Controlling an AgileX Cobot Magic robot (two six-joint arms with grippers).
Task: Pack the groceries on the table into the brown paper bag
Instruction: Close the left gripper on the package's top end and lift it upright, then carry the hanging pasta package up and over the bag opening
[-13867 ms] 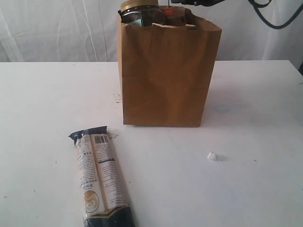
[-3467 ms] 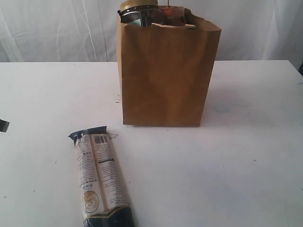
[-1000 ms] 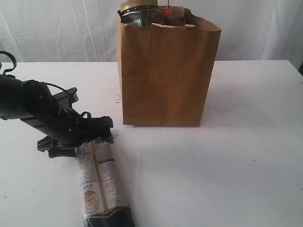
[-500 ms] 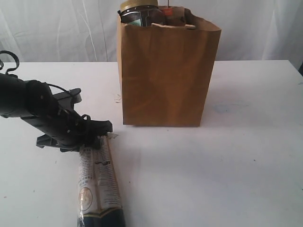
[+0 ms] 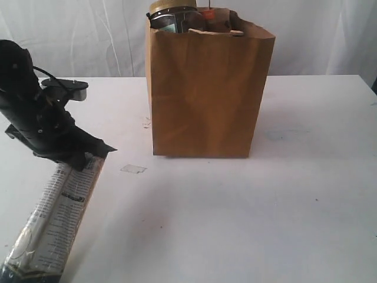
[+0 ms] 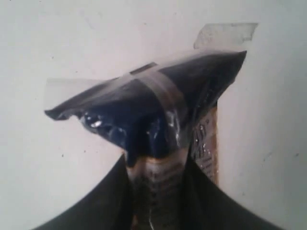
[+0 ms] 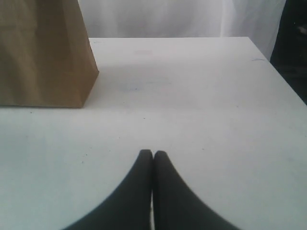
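- left jaws pinching dark sealed end of the long cream-black packet (image 5: 56, 218) — packet slants down from the grip toward the near left of the tabletop (image 5: 265, 206)
- right jaws pressed together, empty, low over tabletop
- brown paper bag (image 5: 206, 94) upright mid-tabletop, yellow-lidded clear jar (image 5: 172, 13) sticking out the top
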